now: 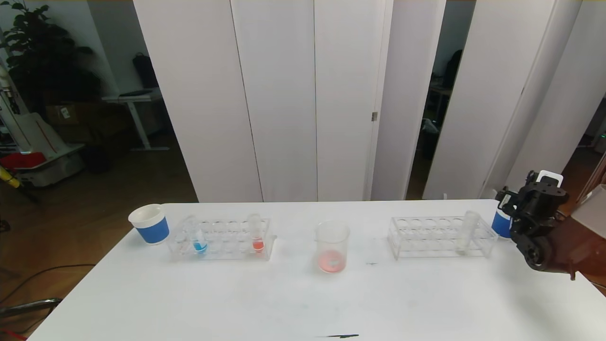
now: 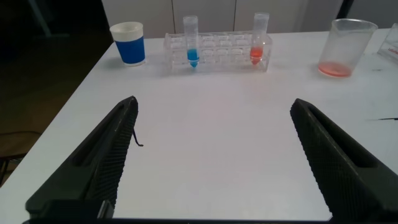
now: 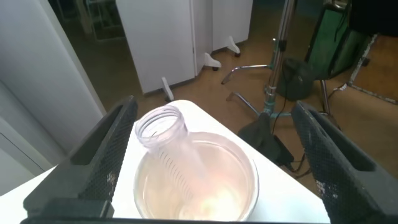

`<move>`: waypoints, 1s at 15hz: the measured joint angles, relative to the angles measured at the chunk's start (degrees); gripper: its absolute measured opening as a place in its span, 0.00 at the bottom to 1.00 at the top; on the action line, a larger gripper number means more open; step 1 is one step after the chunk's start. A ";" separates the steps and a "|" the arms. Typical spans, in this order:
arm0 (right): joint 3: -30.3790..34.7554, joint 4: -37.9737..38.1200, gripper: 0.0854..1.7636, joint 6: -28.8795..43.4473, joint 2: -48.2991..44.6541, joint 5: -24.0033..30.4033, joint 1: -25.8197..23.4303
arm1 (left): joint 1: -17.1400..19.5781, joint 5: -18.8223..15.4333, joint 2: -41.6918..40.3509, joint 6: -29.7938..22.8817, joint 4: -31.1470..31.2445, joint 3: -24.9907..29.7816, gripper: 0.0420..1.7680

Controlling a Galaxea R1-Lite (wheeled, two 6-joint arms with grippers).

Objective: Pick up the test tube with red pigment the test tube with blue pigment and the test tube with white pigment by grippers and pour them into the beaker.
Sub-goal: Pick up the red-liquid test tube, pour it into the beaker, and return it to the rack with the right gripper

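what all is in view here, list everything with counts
table: one, white, under everything
left paper cup: one, white with blue band, table's left end
right paper cup: one, same colours, right end
left rack: one, clear, left of beaker
right rack: one, clear, right of beaker
beaker: one, clear, reddish liquid at bottom, centre
blue tube: one, left rack
red tube: one, left rack
clear tube: one, right rack
threaded clear tube: one, leaning inside right paper cup
left gripper: black, open, over bare table
right gripper: black, open, above right paper cup
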 joint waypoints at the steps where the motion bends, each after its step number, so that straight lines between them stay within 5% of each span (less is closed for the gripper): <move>1: 0.82 0.17 0.99 -0.05 -1.57 0.24 0.16 | 0.00 0.00 0.00 0.00 0.00 0.00 0.99; 8: 12.59 9.07 0.99 -0.51 -26.27 7.05 1.43 | 0.00 0.00 0.00 0.00 0.00 0.00 0.99; 15: 33.10 22.14 0.99 -0.43 -61.92 18.16 1.76 | 0.00 -0.02 0.00 0.00 0.00 0.00 0.99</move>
